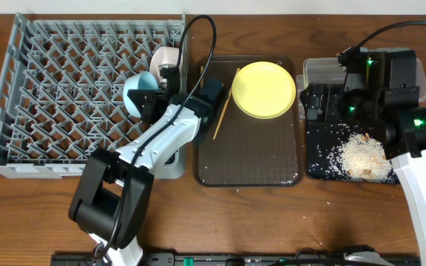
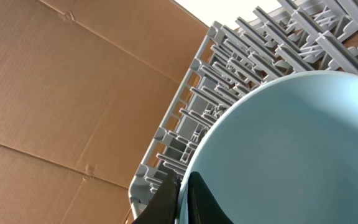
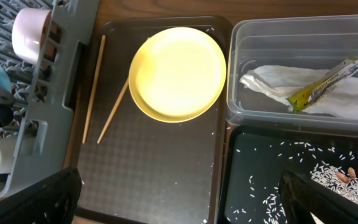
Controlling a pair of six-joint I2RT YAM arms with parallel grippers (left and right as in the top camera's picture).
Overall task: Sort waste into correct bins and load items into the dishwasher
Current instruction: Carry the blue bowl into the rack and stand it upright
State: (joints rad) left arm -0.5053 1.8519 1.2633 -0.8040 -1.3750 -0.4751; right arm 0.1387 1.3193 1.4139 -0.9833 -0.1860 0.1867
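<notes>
- Risk 1, slip: the light blue bowl [image 1: 139,90] is held by its rim alone, in the left gripper [image 1: 154,100], jaws closed on it. A thin-edge pinch on a smooth bowl could twist or let go if the wrist turns sharply.
- Risk 2, poor seating: the bowl stands tilted on edge at the right side of the grey dish rack [image 1: 50,96]; whether it touches the pegs cannot be told. Released off a peg row, it may fall flat or knock the white bowl [image 1: 165,58] just beside it.
- Risk 3, snag: the left forearm crosses the rack's right wall. A low pull-back could catch that wall or disturb the 2 chopsticks [image 3: 95,87] on the dark brown serving tray [image 1: 248,159].
- Risk 4, scatter: rice scraps [image 1: 361,157] lie heaped in the black tray [image 1: 318,168], with the right arm above them. A careless descent could sweep grains out.
- Left arm, pose: reaches from the table's near edge up to the rack, wrist camera facing the bowl's inside.
- Right arm, pose: right gripper [image 3: 179,186] points down, jaws wide apart and empty, over the seam between serving tray and black tray.
- Also located: yellow plate [image 3: 179,71] on the serving tray; napkin [image 3: 278,84] and sachet [image 3: 328,79] inside the clear tub [image 3: 236,106].
</notes>
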